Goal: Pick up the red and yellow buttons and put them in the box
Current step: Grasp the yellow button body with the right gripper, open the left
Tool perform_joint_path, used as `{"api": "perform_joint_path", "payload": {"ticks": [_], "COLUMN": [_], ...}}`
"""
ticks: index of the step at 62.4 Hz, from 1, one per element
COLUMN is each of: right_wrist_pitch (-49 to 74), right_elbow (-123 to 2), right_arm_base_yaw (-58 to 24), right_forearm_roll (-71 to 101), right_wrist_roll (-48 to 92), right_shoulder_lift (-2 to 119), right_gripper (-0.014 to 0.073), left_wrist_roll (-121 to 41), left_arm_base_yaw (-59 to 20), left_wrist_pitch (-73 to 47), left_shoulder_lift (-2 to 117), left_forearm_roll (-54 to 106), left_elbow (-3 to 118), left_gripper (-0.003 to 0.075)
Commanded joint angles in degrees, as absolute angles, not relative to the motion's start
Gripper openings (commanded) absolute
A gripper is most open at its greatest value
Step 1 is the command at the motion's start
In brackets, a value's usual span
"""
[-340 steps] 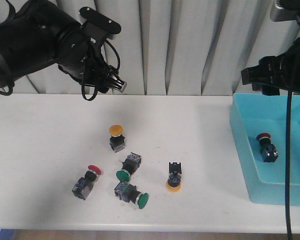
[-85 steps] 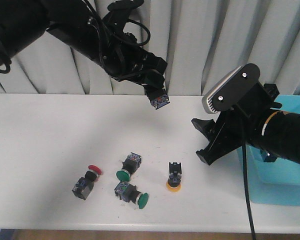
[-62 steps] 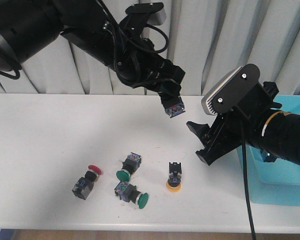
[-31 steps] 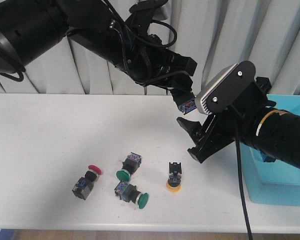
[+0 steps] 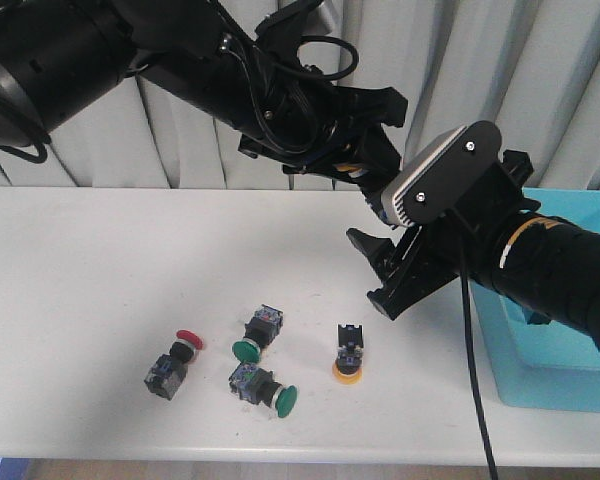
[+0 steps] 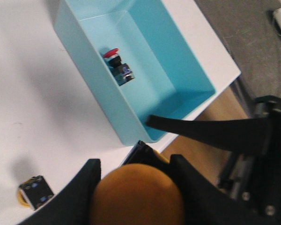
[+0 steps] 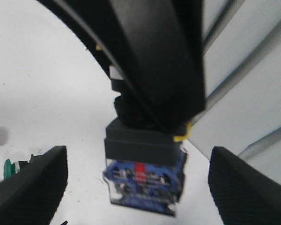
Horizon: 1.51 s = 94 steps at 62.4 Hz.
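Here the left gripper (image 6: 133,187) is pinching a yellow button (image 6: 136,194), its fingers pressed on either side of the round cap, and it carries that button in the air above the bench (image 5: 100,260), just in front of the right gripper (image 5: 380,275). The right gripper is spread wide and empty; in its wrist view the button's blocky body (image 7: 145,176) hangs squarely between the two fingers, cap end up in the left gripper, contact end down toward the bench. So the button's long axis runs roughly vertical and crosswise to the right fingers, which looks like a handover. The box (image 5: 550,340) lies off to the right, beyond the right arm, with one red button (image 6: 118,65) already inside; the right arm is clearly the nearer to it.
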<state>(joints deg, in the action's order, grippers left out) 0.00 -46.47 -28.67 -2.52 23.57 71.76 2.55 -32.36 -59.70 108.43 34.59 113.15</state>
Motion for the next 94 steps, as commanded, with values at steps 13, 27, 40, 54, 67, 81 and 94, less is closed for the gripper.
{"api": "perform_joint_path", "payload": {"ticks": [13,27,40,54,67,81,94], "right_wrist_pitch": [-7.3,-7.23,-8.69,-8.89,-8.65,-7.71,-7.58], "right_elbow": [-48.03,-48.03,-48.03,-48.03,-48.03,-48.03,-48.03], "right_arm_base_yaw": [-28.79,-28.79,-28.79,-28.79,-28.79,-28.79,-28.68], "right_forearm_roll": [-2.85,-2.43,-1.97,-1.93,-1.93,-1.93,-1.93], "right_wrist_roll": [24.18,24.12,23.94,23.94,23.94,23.99,23.99], "right_shoulder_lift": [70.9,71.26,71.26,71.26,71.26,71.26,71.26], "right_gripper": [0.0545,0.0395,0.0146,0.0009,0.0013,0.0018,0.0021], "left_wrist_roll": [3.02,3.02,2.96,1.27,-0.84,-3.61,-3.61], "left_arm_base_yaw": [-32.52,-32.52,-32.52,-32.52,-32.52,-32.52,-32.52], "left_wrist_pitch": [-58.22,-58.62,-58.62,-58.45,-57.86,-58.37,-58.55], "left_shoulder_lift": [104.61,104.61,104.61,104.61,104.61,104.61,104.32], "left_forearm_roll": [39.34,39.34,39.34,39.34,39.34,39.34,39.29], "left_elbow": [114.9,114.9,114.9,114.9,114.9,114.9,114.9], "left_gripper": [0.0038,0.0045,0.005,0.0066,0.0186,0.0434,0.0523]}}
